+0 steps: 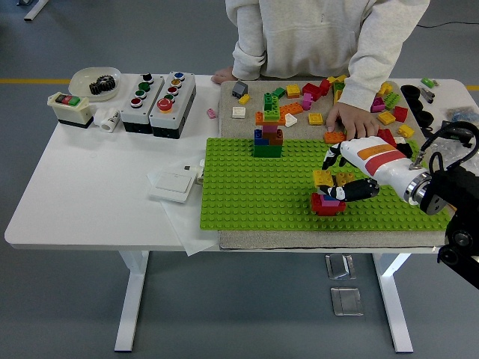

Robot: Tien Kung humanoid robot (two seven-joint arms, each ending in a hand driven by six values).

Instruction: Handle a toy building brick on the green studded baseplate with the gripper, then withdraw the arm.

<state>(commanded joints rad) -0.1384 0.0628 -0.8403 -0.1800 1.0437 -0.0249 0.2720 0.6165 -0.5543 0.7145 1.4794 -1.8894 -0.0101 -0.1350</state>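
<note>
At the far left of the white table, a pale bowl is holding a dark toothed gear, with a cream switch box just in front of it. Next come two grey button boxes standing side by side, their round caps showing red, green, blue and yellow. A flat white wall switch is lying on a sheet of paper near the front edge.

The green studded baseplate is resting on a beige mat, its surface a regular grid of small bumps. A stepped tower of orange, green, pink, blue and brown bricks is standing near its far edge. Loose bricks in many colours are lying scattered over the mat behind it.

Toward the right, a red brick stack is sitting on the baseplate, a yellow brick at its top. The robot's right hand — glossy white shell with an orange and red band, black fingers — is reaching in from the right, wrist roughly level. Its fingers are loosely curled, the thumb lying over the stack's top and the other fingers pointing past the yellow brick; whether they are actually gripping anything I cannot tell.

A person in a pale hooded top is standing at the far side — one hand is resting flat among the loose bricks just behind the robot's hand, the other on the table's far edge.
</note>
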